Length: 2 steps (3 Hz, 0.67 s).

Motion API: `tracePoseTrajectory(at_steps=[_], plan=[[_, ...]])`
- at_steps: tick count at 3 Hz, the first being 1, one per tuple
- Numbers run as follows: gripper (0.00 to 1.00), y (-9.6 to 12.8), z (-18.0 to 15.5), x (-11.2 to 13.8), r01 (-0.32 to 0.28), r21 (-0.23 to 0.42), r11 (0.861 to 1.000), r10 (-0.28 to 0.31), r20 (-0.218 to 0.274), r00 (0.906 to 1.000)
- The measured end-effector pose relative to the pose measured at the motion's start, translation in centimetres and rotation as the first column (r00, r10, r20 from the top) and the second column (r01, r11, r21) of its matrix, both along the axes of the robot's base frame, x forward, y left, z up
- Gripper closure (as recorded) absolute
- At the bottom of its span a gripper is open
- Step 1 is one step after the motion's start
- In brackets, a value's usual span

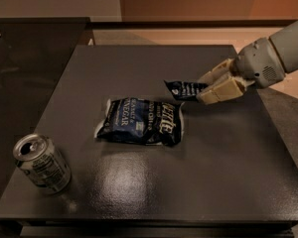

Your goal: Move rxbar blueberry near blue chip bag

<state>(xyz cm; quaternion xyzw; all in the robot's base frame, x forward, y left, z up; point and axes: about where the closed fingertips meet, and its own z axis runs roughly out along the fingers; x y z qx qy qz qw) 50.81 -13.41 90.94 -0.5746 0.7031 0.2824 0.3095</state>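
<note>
Gripper [203, 89] sits over the right half of the desk [139, 63], somewhat closer to the far edge than to the near one. Its arm [278, 53] reaches in from past the right edge, and its two pale fingers [222, 90] point left toward the middle of the desk. The fingers are drawn in narrow and pinch the right end of the bar [185, 89], one finger above the wrapper and one below it.

The bar sticks out leftward from the fingertips, so nearly all of the dark wrapper lies clear of the gripper on its left side, with only the right end caught between the fingers. It is tilted slightly, the free left end a little higher in the picture than the held end. Small white lettering shows on its face. The bar is held clear of the desk.

The bag [141, 120] lies flat near the middle of the desk, with its long side running left to right and its white lettering facing up. The bar's free end is just beside the bag's upper right corner, on the far-edge side, and the two do not clearly touch. The gripper itself stands to the right of the bag, apart from it.

A can [42, 162] stands upright near the near left corner, well apart from the bag, the bar and the gripper.
</note>
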Motion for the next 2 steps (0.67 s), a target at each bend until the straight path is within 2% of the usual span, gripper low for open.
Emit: tracePoseTrajectory(at_steps=[1, 2], plan=[[0.82, 0.5, -1.7, -1.8, -0.017, -0.035, 0.999, 0.016, -0.033, 0.9993], [0.59, 0.8, -3.4, -2.9, -0.014, -0.053, 0.998, 0.011, -0.059, 0.9982]])
